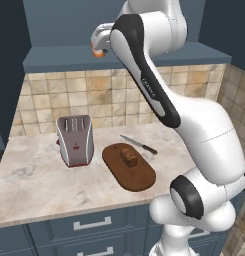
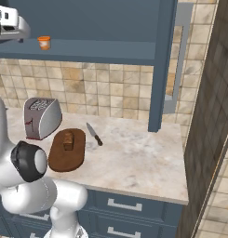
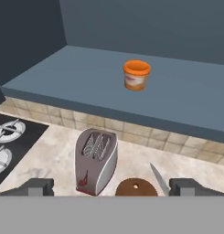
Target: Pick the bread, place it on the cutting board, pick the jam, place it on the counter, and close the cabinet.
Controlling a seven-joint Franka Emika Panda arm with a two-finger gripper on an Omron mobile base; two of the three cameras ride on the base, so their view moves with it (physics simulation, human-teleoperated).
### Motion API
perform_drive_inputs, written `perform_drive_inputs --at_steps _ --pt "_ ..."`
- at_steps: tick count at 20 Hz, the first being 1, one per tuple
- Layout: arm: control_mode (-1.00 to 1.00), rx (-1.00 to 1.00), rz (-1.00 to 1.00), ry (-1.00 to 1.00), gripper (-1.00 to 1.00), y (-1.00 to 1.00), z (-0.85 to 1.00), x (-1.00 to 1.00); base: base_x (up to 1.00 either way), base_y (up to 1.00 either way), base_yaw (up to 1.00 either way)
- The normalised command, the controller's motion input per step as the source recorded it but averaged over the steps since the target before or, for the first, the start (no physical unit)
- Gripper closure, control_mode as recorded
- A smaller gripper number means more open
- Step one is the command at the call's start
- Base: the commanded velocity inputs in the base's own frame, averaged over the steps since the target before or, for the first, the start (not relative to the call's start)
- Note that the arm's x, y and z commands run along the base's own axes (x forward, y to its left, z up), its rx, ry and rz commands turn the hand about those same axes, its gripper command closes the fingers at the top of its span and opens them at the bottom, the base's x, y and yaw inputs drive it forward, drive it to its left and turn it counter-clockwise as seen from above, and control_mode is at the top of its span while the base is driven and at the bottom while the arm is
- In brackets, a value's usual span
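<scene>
While its two dark fingertips stand wide apart with nothing between them, the hand hangs high in front of the open dark blue-grey wall cabinet. Directly below the hand lies the beige marbled stone surface. On it rests the flat dark brown oval wooden cutting board, with the small dark brown blocky bread lying on top. Just left of the board below the hand stands a silver toaster, and to the right a knife lies beside the board. Further left is a black stovetop. Beyond these rises a tan tiled wall. Ahead of the hand, apart from it, the tiny orange jam jar stands upright on the blue-grey cabinet shelf.
</scene>
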Motion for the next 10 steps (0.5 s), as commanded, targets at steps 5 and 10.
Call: perform_drive_inputs --at_steps 5,10 --pt "-1.00 0.00 0.00 0.00 -1.00 0.00 -0.06 0.33 0.00 0.00 0.00" --pt "-1.00 0.00 0.00 0.00 -1.00 0.02 -0.14 0.33 0.00 0.00 0.00"
